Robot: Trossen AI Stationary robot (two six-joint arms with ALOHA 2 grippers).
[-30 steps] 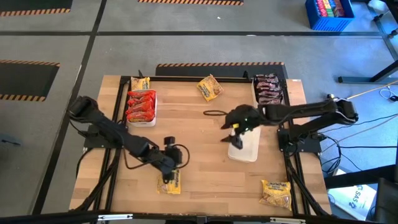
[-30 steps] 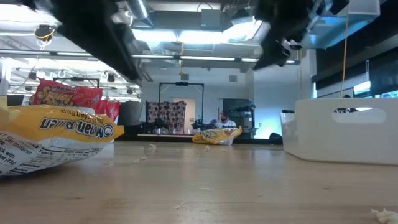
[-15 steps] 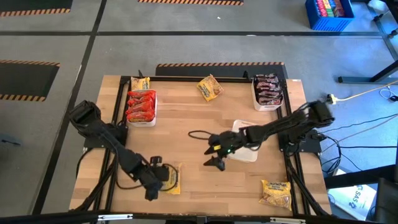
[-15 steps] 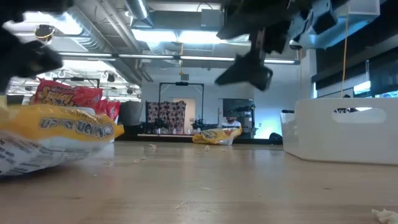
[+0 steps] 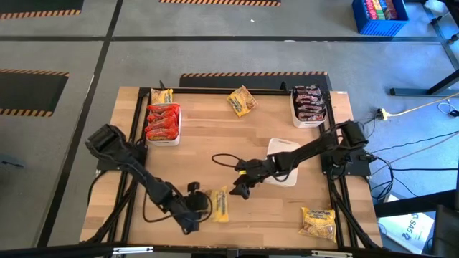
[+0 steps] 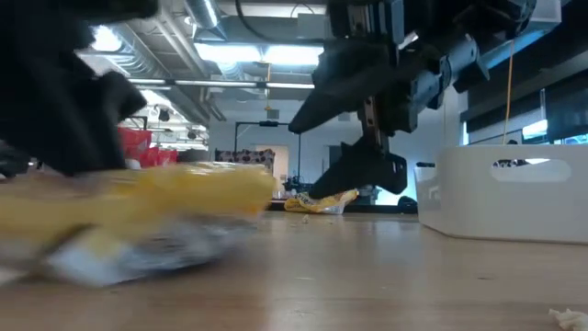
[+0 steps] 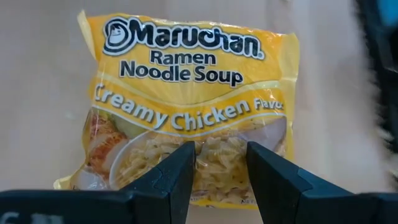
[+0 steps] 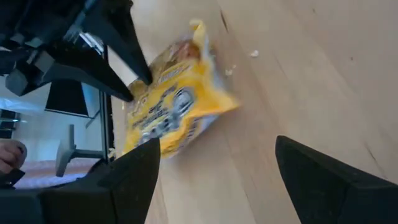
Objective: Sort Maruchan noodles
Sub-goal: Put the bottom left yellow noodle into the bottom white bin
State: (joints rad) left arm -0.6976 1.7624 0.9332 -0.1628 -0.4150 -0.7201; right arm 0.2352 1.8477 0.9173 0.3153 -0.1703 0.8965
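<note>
Still on the worktop (image 5: 215, 136), your yellow packet (image 5: 221, 204) lies under the part-open left claw (image 5: 201, 206); the gaping, empty right claw (image 5: 242, 190) closing in could knock it away.

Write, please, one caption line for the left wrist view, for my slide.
Left end effector reaches down over a yellow Maruchan Creamy Chicken ramen packet on the wooden table.

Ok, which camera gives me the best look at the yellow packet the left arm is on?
The left wrist view: the yellow packet fills it, label readable, beneath the left gripper jaws. The high view shows it small, the low view smeared, and the right wrist view shows it at an angle.
</note>
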